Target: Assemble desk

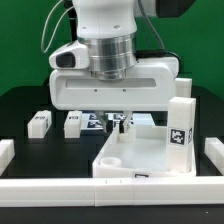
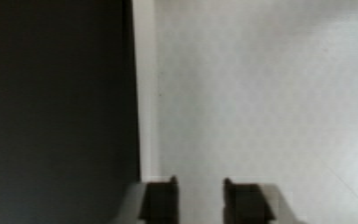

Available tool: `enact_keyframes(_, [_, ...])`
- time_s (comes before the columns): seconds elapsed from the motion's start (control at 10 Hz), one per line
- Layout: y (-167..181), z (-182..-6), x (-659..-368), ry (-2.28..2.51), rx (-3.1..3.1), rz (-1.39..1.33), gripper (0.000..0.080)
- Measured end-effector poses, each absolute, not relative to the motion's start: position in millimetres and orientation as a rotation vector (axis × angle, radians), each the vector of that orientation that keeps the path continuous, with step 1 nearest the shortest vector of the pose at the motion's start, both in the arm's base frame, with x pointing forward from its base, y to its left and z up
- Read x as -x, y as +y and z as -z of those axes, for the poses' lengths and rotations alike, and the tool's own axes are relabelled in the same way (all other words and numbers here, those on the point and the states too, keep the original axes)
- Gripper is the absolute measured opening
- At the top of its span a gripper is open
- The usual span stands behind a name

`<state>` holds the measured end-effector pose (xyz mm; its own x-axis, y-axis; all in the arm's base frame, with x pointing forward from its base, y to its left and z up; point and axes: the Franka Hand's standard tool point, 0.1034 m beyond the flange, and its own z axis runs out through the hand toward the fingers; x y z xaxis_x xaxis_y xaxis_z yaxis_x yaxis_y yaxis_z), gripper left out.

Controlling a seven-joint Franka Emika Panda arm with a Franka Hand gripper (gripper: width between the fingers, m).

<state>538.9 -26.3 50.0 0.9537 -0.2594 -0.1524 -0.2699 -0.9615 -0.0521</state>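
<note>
The white desk tabletop [image 1: 135, 155] lies rimmed side up near the front, with round corner sockets showing. One tagged leg [image 1: 180, 126] stands upright in its corner on the exterior view's right. Two loose legs [image 1: 38, 123] [image 1: 72, 122] lie on the black table to the exterior view's left. My gripper [image 1: 122, 123] hangs just over the tabletop's left edge. In the wrist view the gripper [image 2: 202, 186] shows two dark fingers [image 2: 160, 200] a small gap apart. Only the tabletop's white surface [image 2: 265, 90] shows between them, so the gripper, nearly shut, holds nothing.
The marker board [image 1: 96, 119] lies behind the tabletop, partly hidden by my hand. Low white bars border the work area at the exterior view's left [image 1: 5, 151], front [image 1: 90, 192] and right [image 1: 213, 155]. Black table [image 2: 51, 100] lies beside the tabletop's edge.
</note>
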Motion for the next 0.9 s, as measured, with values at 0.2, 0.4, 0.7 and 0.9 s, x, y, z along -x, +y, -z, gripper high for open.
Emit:
enact_keyframes(0.2, [-31.2, -55.1, -529.3, 0.486, 3.044, -0.214, 0.0328])
enact_keyframes(0.4, [-30.0, -60.1, -523.5, 0.408, 3.057, -0.197, 0.0510])
enact_keyframes(0.7, [-31.6, -56.7, -523.4, 0.417, 3.061, -0.194, 0.0645])
enact_keyframes(0.9, [-36.4, -34.6, -520.5, 0.416, 3.096, -0.130, 0.0648])
